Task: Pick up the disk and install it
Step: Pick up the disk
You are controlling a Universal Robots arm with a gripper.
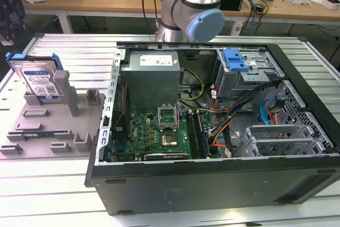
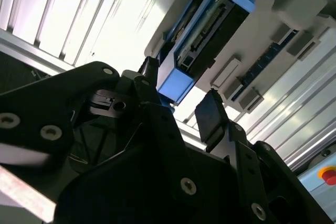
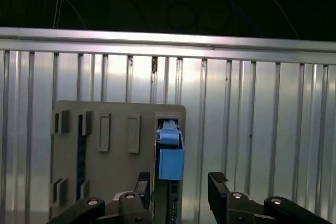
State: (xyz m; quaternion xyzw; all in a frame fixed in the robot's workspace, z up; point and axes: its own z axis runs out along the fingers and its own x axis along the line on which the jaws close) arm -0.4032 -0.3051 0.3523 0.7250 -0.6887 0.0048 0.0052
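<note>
Firstly, in the exterior view, showing the disk [image 1: 37, 78] standing on edge in a grey holder [image 1: 53, 126] on the ribbed worktop [image 1: 79, 51], at the exterior view's left, well apart from an open computer case [image 1: 212, 190]. Next, in the second wrist view, showing the gripper [image 2: 181, 103] spread wide, fingers [image 2: 210, 116] either side of the disk's blue frame. Lastly, in the first wrist view, again showing it spread, one finger just beside the disk, the other apart.
</note>
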